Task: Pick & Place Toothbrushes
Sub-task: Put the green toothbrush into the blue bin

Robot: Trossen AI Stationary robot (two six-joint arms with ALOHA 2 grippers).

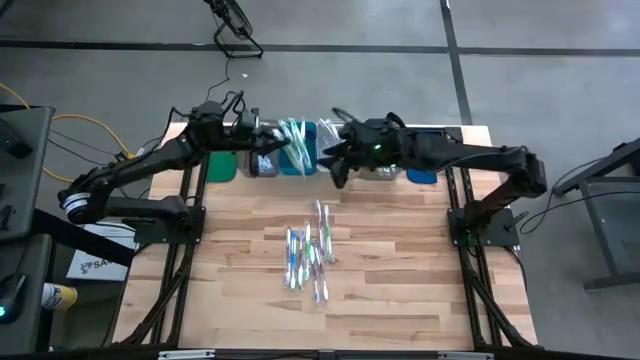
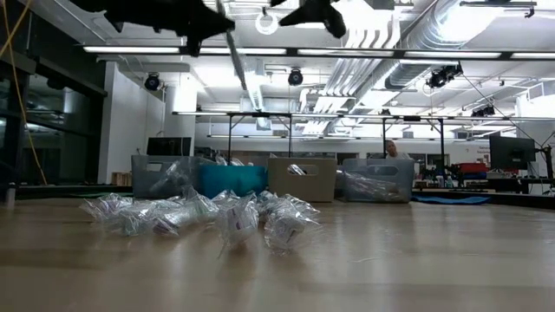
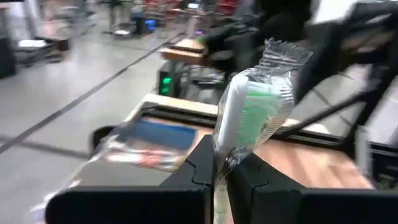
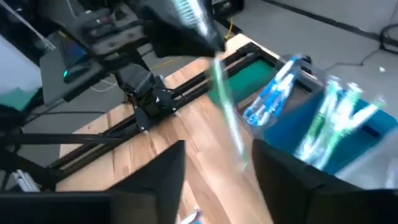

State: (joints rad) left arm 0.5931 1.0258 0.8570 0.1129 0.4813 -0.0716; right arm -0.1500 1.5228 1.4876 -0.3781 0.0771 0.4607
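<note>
— While we look at the far edge of the desk (image 1: 400,300), where is the wrapped toothbrush (image 3: 252,112)?

— We see it pinched in the left gripper (image 3: 221,174), jaws pressed on its wrapper, above the bins (image 1: 290,160). More toothbrushes (image 1: 310,255) lie mid-desk.

— And the right gripper (image 4: 214,165)?

— We see it just beside the left, over the same bins, jaws spread and holding nothing.

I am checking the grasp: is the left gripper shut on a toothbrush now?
Yes, shut. The left gripper has its fingers pressed together on a wrapped green toothbrush, which stands up from between them.
</note>
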